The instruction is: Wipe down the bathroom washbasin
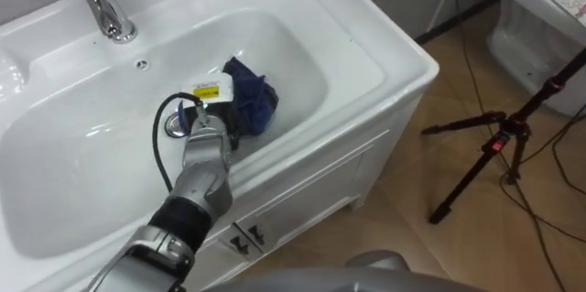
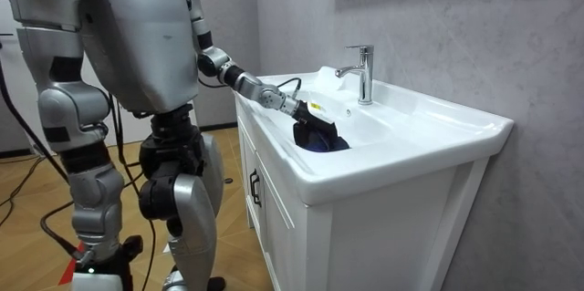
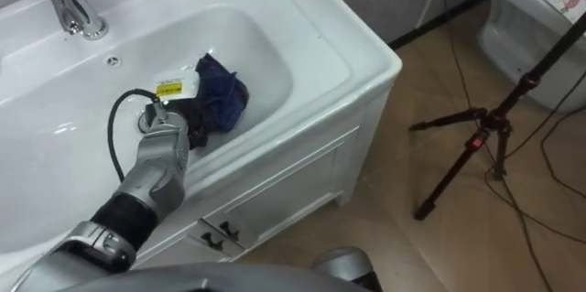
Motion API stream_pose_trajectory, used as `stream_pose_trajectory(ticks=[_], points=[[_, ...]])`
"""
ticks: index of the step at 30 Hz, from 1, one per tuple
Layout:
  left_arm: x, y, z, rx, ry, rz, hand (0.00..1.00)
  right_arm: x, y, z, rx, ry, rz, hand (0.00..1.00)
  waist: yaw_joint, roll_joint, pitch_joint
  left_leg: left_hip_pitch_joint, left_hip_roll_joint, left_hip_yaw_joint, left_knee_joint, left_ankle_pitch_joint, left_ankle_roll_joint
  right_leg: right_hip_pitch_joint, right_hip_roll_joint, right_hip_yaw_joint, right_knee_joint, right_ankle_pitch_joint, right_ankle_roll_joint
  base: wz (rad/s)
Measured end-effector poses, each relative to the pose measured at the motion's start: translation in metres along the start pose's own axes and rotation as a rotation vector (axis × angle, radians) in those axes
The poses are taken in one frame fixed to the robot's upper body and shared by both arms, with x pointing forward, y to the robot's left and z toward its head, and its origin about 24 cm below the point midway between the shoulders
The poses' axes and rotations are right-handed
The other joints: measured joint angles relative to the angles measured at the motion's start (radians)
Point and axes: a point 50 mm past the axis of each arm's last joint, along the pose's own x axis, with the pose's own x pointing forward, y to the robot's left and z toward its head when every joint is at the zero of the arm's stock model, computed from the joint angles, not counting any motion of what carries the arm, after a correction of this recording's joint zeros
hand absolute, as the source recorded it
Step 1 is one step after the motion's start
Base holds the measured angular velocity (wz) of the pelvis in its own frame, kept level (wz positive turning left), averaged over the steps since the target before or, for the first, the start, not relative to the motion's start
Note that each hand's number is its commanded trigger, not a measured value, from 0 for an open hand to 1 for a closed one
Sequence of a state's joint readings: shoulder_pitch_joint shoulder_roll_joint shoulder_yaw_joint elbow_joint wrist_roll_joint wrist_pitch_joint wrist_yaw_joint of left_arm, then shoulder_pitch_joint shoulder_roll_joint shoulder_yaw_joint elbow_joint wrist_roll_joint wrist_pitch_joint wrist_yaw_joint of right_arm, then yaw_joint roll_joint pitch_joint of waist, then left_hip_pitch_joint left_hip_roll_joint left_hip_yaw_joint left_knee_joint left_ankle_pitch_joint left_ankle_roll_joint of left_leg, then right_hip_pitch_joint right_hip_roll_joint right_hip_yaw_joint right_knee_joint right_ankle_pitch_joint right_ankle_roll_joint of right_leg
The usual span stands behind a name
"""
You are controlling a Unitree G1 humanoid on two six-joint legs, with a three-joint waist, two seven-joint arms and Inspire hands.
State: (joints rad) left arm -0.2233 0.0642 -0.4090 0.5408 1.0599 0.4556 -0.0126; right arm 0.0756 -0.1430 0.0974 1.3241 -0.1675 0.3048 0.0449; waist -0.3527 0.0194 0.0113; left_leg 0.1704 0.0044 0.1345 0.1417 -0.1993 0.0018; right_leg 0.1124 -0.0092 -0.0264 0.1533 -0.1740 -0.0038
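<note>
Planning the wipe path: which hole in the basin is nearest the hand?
The drain, right beside the left hand at the basin bottom; the overflow hole sits higher, below the faucet.

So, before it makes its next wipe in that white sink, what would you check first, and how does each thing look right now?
1. Crumpled dark blue cloth lies inside the white ceramic basin: ok.
2. Left hand is on the cloth: ok.
3. Firm hold on the cloth: cannot tell.
4. Shiny metal tap stands apart from the hand: ok.
5. Black tripod on the wooden floor stands apart from the white cabinet: ok.
6. Which parts are already wiped: cannot tell.
</note>
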Motion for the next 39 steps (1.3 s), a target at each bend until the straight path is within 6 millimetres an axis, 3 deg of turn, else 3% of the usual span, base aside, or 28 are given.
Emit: stream_pose_trajectory(ticks=[11, 16, 27, 32, 39], points=[[0.001, 0.02, 0.02, -0.064, -0.084, 0.029, 1.0, -0.002, -0.002, 0.013, -0.059, -0.016, -0.012, 0.0, -0.002, 0.021, 0.008, -0.025, 0.0, -0.001, 0.001, 0.0, 0.0, -0.012, -0.003, -0.003, 0.0, 0.0, 0.001, 0.01], [0.0, 0.03, 0.029, -0.077, -0.125, 0.06, 1.0, -0.002, -0.002, 0.014, -0.092, -0.018, -0.016, 0.0, -0.001, 0.037, 0.0057, -0.039, 0.001, -0.001, 0.004, 0.0, 0.0, -0.028, -0.003, -0.005, 0.001, 0.0, 0.001, 0.01], [-0.001, 0.033, 0.03, -0.093, -0.135, 0.044, 1.0, -0.003, -0.004, 0.015, -0.091, -0.016, -0.022, 0.0, 0.004, 0.035, 0.0152, -0.033, 0.003, 0.0, 0.003, 0.0, 0.0, -0.026, -0.001, -0.001, 0.003, 0.001, 0.0, 0.0], [0.007, 0.02, 0.015, -0.129, -0.103, 0.008, 1.0, -0.002, -0.003, 0.014, -0.089, -0.037, -0.033, 0.0, 0.041, 0.024, 0.0195, -0.023, 0.001, 0.003, 0.001, 0.0, 0.0, -0.021, 0.005, 0.018, 0.006, 0.0, -0.001, -0.09], [-0.004, -0.032, -0.039, -0.217, 0.077, -0.002, 1.0, 0.0, 0.0, -0.002, -0.029, -0.019, -0.07, 0.0, 0.124, -0.014, -0.0034, 0.037, 0.007, 0.022, -0.012, 0.0, 0.0, 0.023, 0.015, 0.042, 0.001, -0.008, -0.009, -0.1]])
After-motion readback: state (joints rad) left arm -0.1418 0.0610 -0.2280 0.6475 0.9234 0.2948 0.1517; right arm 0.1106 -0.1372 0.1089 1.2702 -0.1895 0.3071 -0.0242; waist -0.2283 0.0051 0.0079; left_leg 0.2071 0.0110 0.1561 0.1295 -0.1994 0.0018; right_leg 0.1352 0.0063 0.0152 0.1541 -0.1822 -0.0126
